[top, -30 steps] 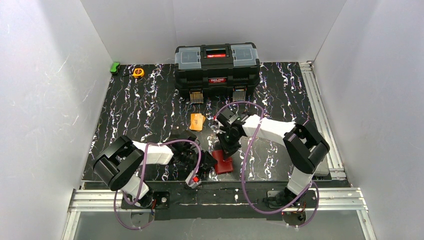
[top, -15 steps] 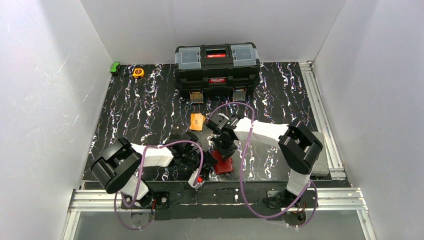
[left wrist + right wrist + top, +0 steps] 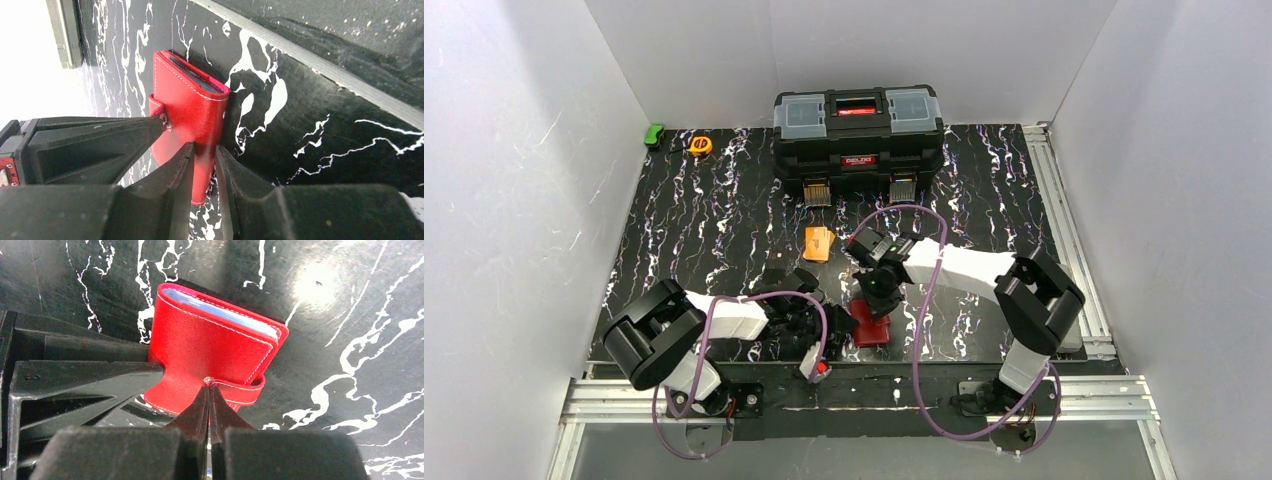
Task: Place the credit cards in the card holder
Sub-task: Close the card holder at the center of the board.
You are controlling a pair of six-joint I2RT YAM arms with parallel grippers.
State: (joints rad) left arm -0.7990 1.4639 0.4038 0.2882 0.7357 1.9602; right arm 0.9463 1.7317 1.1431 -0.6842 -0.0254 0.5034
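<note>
The red card holder [image 3: 872,332] lies folded near the table's front edge, between both arms. In the left wrist view my left gripper [image 3: 205,162] is shut on the near edge of the card holder [image 3: 192,105]. In the right wrist view my right gripper [image 3: 209,388] is shut, its tips pressed against the end of the snap tab by the pale stud on the card holder [image 3: 210,345]. Greyish-blue pocket edges [image 3: 220,314] show along its far side. A small pile of orange credit cards [image 3: 819,243] lies farther back, apart from both grippers.
A big black toolbox [image 3: 858,130] stands at the back centre. A yellow tape measure [image 3: 701,145] and a green object [image 3: 655,134] sit at the back left. White walls close in three sides, and a metal rail [image 3: 1064,210] runs along the table's right edge.
My left gripper has narrowed slightly on the card holder's edge and its arm has shifted a little. The right gripper has moved slightly over the holder. The orange cards have not moved.
</note>
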